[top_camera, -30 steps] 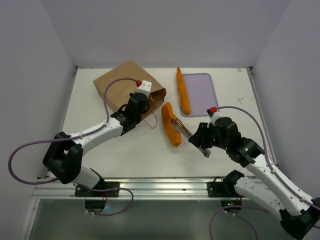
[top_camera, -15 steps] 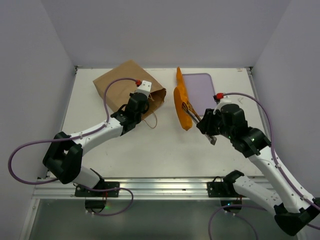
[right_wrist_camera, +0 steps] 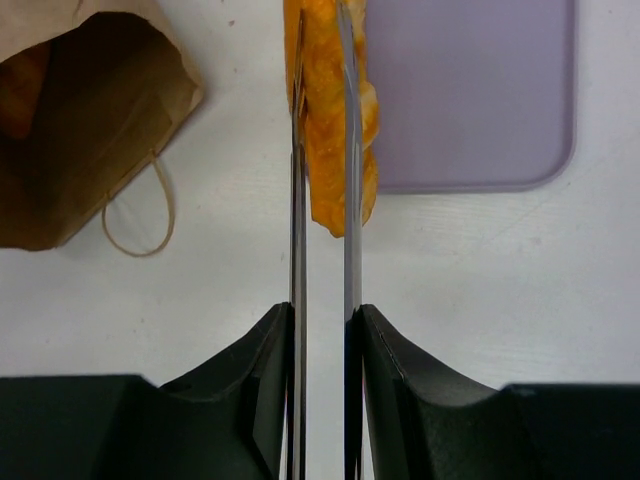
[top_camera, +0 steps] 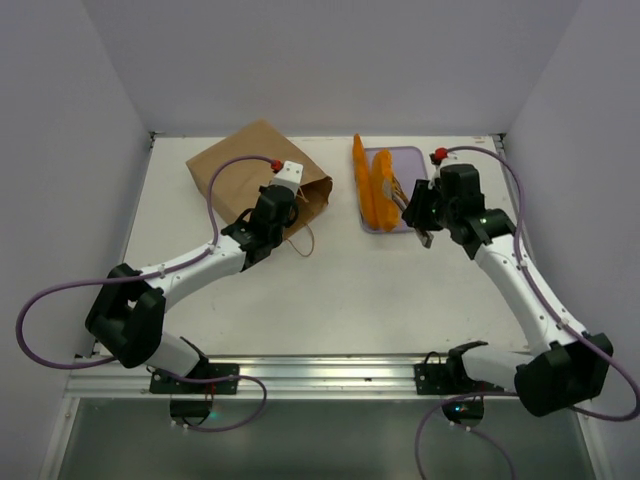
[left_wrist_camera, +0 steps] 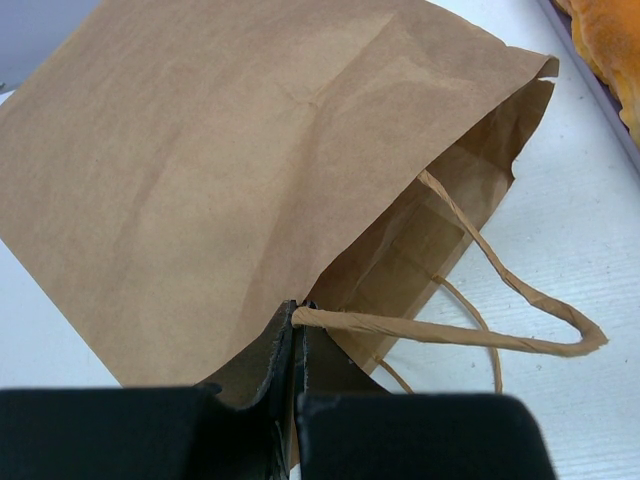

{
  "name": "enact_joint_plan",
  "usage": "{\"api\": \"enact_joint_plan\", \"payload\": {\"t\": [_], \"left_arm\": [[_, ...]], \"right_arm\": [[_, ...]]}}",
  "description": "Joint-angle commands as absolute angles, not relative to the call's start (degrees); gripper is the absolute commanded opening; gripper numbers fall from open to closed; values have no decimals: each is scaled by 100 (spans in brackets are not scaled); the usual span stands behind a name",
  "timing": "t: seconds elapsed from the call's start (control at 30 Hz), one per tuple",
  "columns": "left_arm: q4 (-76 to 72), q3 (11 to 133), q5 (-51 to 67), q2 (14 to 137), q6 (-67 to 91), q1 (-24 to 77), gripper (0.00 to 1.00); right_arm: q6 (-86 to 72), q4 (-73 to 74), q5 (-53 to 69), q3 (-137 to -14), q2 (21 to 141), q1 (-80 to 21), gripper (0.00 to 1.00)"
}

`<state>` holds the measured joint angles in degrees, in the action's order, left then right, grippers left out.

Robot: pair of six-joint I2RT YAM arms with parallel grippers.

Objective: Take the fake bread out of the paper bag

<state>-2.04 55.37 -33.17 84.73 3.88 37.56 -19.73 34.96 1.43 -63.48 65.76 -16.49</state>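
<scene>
The brown paper bag point(top_camera: 255, 170) lies flat at the back left, its mouth toward the tray. My left gripper point(top_camera: 283, 207) is shut on the bag's cord handle point(left_wrist_camera: 440, 333) at the mouth; in the left wrist view the jaws point(left_wrist_camera: 298, 312) pinch the cord's end. My right gripper point(top_camera: 420, 207) is shut on long metal tongs point(right_wrist_camera: 298, 200). The tongs clamp an orange fake bread loaf point(top_camera: 383, 190) point(right_wrist_camera: 327, 120) over the tray's left part. A second loaf point(top_camera: 361, 175) lies along the tray's left edge. An orange patch point(right_wrist_camera: 22, 85) shows inside the bag's mouth.
The lavender tray point(top_camera: 418, 165) point(right_wrist_camera: 470, 90) lies at the back right. Grey walls close the table on three sides. A loose cord loop point(right_wrist_camera: 140, 215) of the bag rests on the white tabletop by its mouth.
My right arm has carried the tongs and the clamped loaf from the table's middle back and right, to over the tray beside the other loaf. The left arm and bag have not moved.
</scene>
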Motion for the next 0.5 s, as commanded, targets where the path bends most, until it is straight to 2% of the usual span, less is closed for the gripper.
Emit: {"api": "enact_joint_plan", "payload": {"t": [0.0,0.47], "left_arm": [[-387,5440,-3375,8244,457,3709,0],[-413,5440,-3340,8297,448,3709,0]], "right_arm": [[-1749,2629,106,-6750,7064,-1538,0],[-1292,2171,-475,-8120,8894,-1397,0]]}}
